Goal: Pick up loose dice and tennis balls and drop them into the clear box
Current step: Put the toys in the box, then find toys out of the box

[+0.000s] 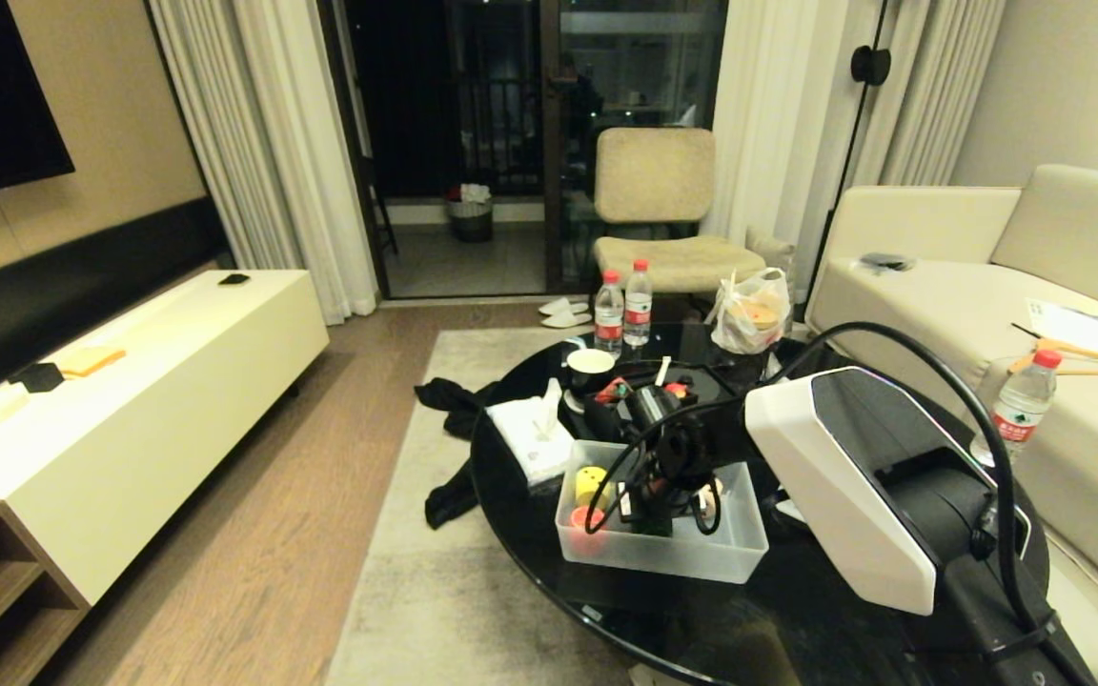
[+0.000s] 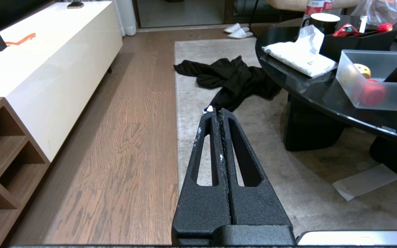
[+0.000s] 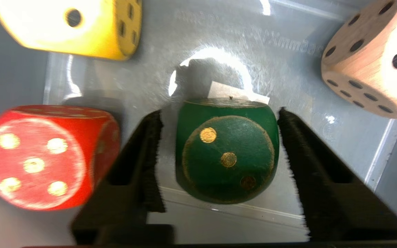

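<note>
1. The step in hand looks like a release: the right gripper (image 3: 219,151) is down inside the clear box (image 1: 730,562), its jaws standing apart with a gap on each side of the green die (image 3: 226,158), which appears to rest on the box floor.
2. In the right wrist view, the red-orange die (image 3: 47,156) lies at nine o'clock of the green one, the yellow die (image 3: 74,26) at eleven, the beige die (image 3: 374,58) at two.
3. The next move probably calls for a straight lift clear of the box walls, then a search for the loose pieces left.
4. The left gripper (image 2: 216,112) is parked over the rug (image 2: 253,172), jaws closed on nothing.
5. The head view hides the green die behind the arm. No tennis ball shows in any view.
</note>
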Available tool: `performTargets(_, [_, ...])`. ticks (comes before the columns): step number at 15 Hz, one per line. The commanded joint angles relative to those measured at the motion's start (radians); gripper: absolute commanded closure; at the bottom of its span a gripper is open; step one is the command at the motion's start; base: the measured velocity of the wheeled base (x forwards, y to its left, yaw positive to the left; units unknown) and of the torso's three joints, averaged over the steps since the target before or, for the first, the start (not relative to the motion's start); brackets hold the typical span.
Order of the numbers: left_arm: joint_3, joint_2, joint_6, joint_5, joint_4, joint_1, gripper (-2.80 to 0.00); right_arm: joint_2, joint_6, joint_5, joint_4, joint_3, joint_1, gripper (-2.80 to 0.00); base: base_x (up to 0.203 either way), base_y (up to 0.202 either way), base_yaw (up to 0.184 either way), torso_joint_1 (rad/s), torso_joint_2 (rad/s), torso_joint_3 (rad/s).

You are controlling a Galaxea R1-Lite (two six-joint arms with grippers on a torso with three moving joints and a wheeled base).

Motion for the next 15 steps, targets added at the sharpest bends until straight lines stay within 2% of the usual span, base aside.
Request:
performTargets(1, [0.002,0.0,-0.001,0.0,0.0,0.0,0.0,-0.03,0.001,-0.001,0.002,0.004,0.001,-2.8,0.0,0.0,0.0,0.0,0.0,0.0])
performTargets(7, [0.002,0.0,-0.001,0.0,0.0,0.0,0.0,-0.183,0.013,-0.001,0.005,0.051,-0.003,-2.8,0.0,0.0,0.0,0.0,0.0,0.0])
performTargets(8, [0.002,0.0,-0.001,0.0,0.0,0.0,0.0,-0.221,0.015,-0.001,0.006,0.069,-0.005,-2.37,0.0,0.0,0.0,0.0,0.0,0.0])
performTargets(9, [0.002,0.0,-0.001,0.0,0.0,0.0,0.0,-0.261,0.016,-0.002,0.007,0.097,-0.007,0.0,0.0,0.0,0.0,0.0,0.0,0.0])
performTargets(15, [0.002,0.0,-0.001,0.0,0.0,0.0,0.0,-0.478,0.012,-0.003,0.019,0.18,-0.009,0.0,0.0,0.0,0.0,0.0,0.0,0.0])
